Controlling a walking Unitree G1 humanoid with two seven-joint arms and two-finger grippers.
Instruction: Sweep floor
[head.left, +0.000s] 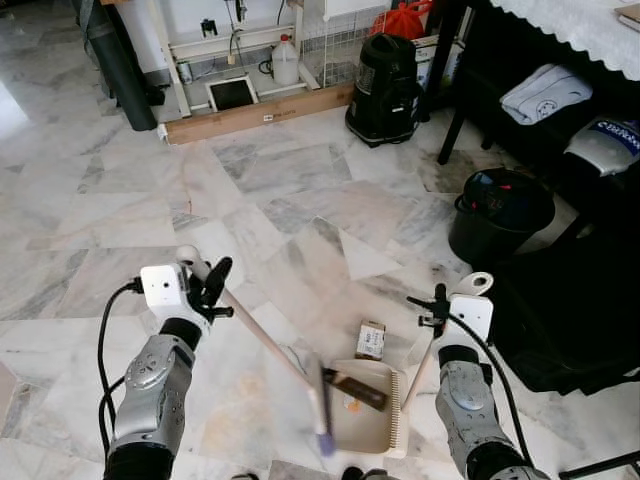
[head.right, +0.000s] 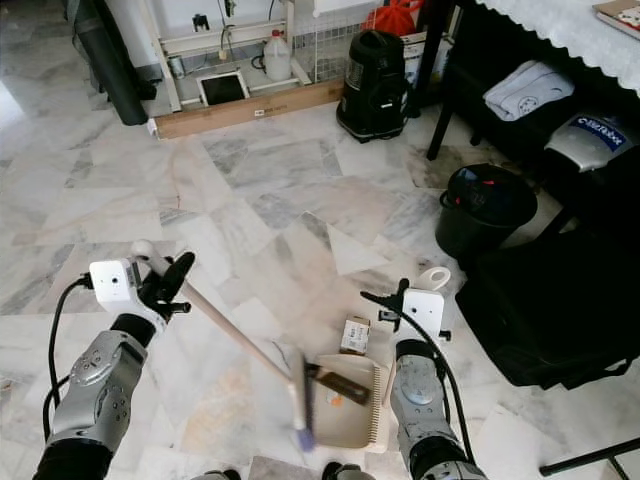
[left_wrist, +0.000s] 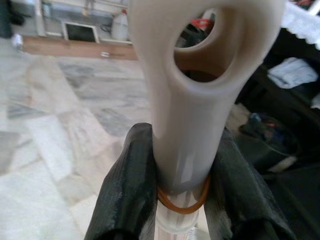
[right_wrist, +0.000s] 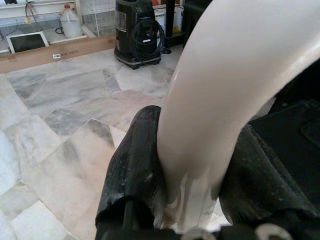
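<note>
I am standing on a marble floor (head.left: 120, 200) and looking down at my two arms; my left gripper (head.left: 212, 290) is squeezing the top of the broom handle (head.left: 262, 343), and in my left wrist view my two black fingers (left_wrist: 129, 190) are pressing on both sides of the cream handle, just under its hanging hole, with a rubber band (left_wrist: 182, 204) around it; the handle is slanting down toward 5 o'clock to the broom head (head.left: 320, 408), which is blurry and is sitting at the left edge of the dustpan (head.left: 372, 415); my right gripper (head.left: 436, 310) is holding the dustpan handle (head.left: 422, 370), and in my right wrist view my fingers (right_wrist: 135, 170) are closed tight on the cream handle from both sides; the dustpan is lying flat on the floor between my arms at 6 o'clock, with a dark long thing (head.left: 355, 388) and a small orange bit (head.left: 352, 406) inside it; a small box (head.left: 371, 339) is lying on the floor just past the dustpan; a black bucket (head.left: 500, 212) is standing at 2 o'clock, next to a black bag (head.left: 570, 310); a black vacuum cleaner (head.left: 385, 90) is standing far off at 1 o'clock; a long wooden board (head.left: 255, 112) is lying at 12 o'clock, with a white jug (head.left: 286, 62) behind it.
</note>
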